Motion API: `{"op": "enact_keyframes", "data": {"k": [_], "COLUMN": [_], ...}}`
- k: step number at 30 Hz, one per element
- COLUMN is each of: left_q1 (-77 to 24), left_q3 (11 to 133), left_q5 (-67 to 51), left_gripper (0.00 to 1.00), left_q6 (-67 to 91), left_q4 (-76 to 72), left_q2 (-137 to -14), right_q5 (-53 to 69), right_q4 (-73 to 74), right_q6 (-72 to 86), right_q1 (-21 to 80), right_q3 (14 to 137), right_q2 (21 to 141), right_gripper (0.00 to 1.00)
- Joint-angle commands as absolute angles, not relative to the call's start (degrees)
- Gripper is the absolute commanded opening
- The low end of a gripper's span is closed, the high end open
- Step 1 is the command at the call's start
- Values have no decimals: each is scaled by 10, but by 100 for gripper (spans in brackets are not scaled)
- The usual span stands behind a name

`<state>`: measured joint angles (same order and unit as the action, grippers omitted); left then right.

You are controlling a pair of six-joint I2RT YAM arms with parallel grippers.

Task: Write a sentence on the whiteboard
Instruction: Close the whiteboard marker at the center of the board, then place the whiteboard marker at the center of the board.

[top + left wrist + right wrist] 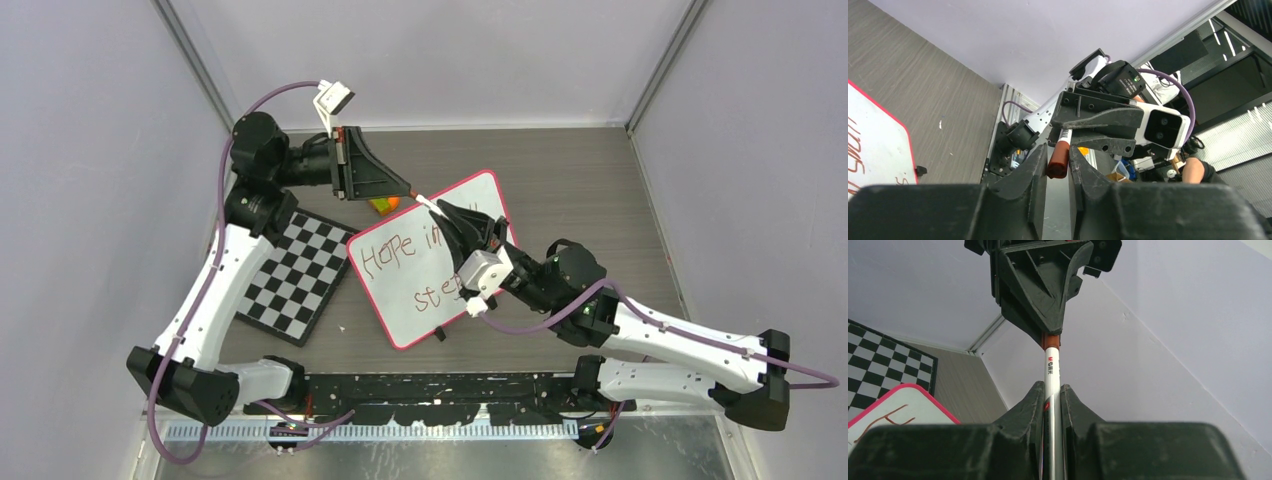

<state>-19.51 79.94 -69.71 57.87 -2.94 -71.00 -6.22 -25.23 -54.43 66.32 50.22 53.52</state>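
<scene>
You have the marker (1051, 371) bridged between both arms above the far corner of the whiteboard (405, 312). The right gripper (1051, 401) is clamped on the white barrel, and the left gripper (1057, 150) is clamped on the reddish-brown cap (1058, 162). Cap and barrel meet in 1 straight line, but you cannot tell from these views whether the cap is fully seated.

The board lies flat on the table (590, 180), beside the checkerboard (295, 272). The sentence (392, 256) sits on it in 2 lines, "Hope in" above and "ste…" below, with the rest hidden under the right arm.

Since the lettering looks done, this is probably the capping step. Push only along the barrel's axis with both wrists aligned. Avoid any sideways twist that could bend the pen or drop it onto the ink. Release only 1 gripper afterward.
</scene>
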Motion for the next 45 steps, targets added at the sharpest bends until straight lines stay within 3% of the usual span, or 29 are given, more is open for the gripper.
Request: {"op": "enact_keyframes", "data": {"k": [1, 3, 8, 19, 24, 25, 28, 33, 37, 45], "left_q1": [-203, -205, -226, -304, -289, -279, -238, -217, -216, -226], "left_q3": [796, 793, 777, 690, 705, 719, 773, 885, 912, 930], "left_q5": [-709, -705, -701, -699, -688, -681, -654, -607, -606, -599], "left_gripper": [11, 0, 0, 0, 0, 0, 0, 0, 0, 0], "left_q6": [571, 571, 584, 689, 642, 625, 562, 387, 339, 269], "left_q4": [-49, -49, -48, -101, -57, -38, 48, 246, 291, 333], "left_q2": [-688, -686, -691, -699, -691, -689, -690, -707, -721, -730], "right_q5": [-97, -101, -91, 25, 5, -8, -59, -141, -77, -8], "right_q4": [-248, -234, -206, -182, -132, -115, -24, 242, 457, 531], "right_q6": [-499, -489, -504, -700, -728, -727, -702, -555, -426, -209], "right_q1": [665, 664, 665, 622, 616, 616, 616, 617, 616, 587], "right_q3": [549, 560, 579, 558, 552, 557, 595, 747, 883, 997], "right_q2": [533, 534, 547, 575, 564, 561, 550, 572, 611, 685], "right_gripper": [0, 0, 0, 0, 0, 2, 26, 55, 65, 65]}}
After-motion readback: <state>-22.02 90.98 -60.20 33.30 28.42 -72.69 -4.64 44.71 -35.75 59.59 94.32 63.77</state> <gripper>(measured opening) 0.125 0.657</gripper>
